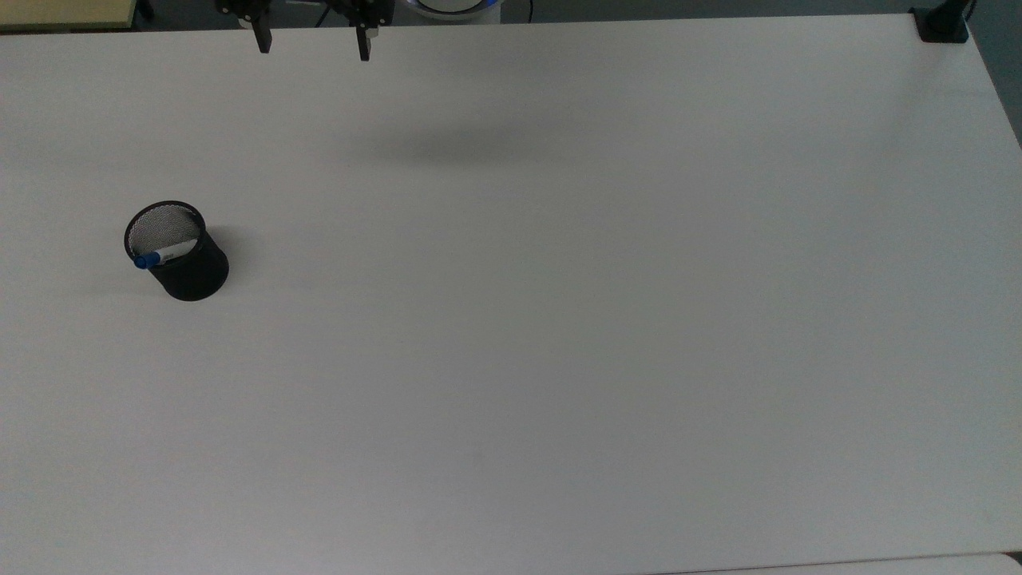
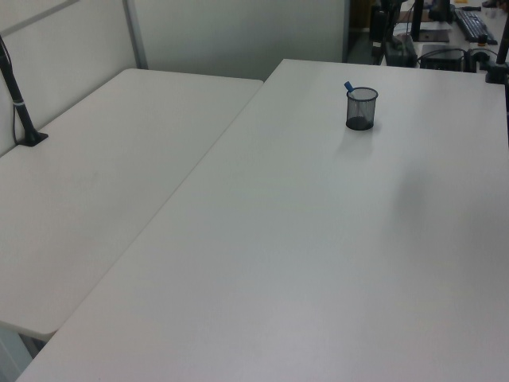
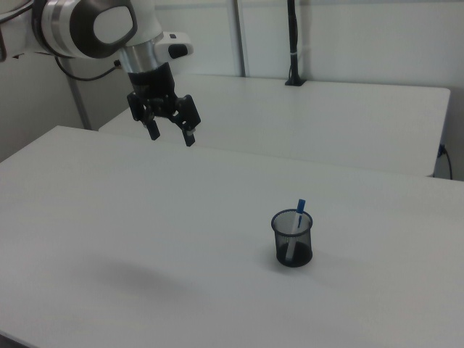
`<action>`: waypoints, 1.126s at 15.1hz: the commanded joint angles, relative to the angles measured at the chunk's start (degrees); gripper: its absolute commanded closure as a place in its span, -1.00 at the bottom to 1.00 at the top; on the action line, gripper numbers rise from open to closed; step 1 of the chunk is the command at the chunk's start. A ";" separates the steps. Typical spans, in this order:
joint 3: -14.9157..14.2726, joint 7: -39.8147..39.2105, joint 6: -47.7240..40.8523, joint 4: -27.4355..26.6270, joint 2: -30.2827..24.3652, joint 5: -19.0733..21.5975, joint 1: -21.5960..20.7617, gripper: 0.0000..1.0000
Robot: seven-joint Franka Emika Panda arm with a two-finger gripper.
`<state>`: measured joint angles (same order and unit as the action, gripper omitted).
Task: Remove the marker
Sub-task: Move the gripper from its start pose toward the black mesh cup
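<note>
Still at the approach stage, nothing grabbed yet.
Your gripper (image 3: 171, 133) is hanging wide open, well apart from the marker (image 3: 297, 215) that's leaning in the mesh cup (image 3: 292, 244); you're needing to travel over and drop onto that blue cap.

The white arm (image 3: 87, 25) reaches in from the upper left of the right view, wrist pointing down. Its black gripper (image 3: 171, 135) hangs in the air, jaws spread wide and holding nothing; the top view shows the gripper (image 1: 313, 44) at the upper edge.
</note>
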<state>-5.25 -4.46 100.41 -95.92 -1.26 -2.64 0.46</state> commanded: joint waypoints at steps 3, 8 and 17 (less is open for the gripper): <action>-0.38 0.77 1.01 -1.29 -1.03 -1.05 -0.99 -1.00; -0.38 0.77 1.01 -1.29 -0.94 -1.13 -0.90 -1.00; -0.90 -9.83 1.10 -1.11 -1.12 -1.22 3.39 -1.00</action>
<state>-5.32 -6.60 100.41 -95.92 -1.31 -3.29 1.46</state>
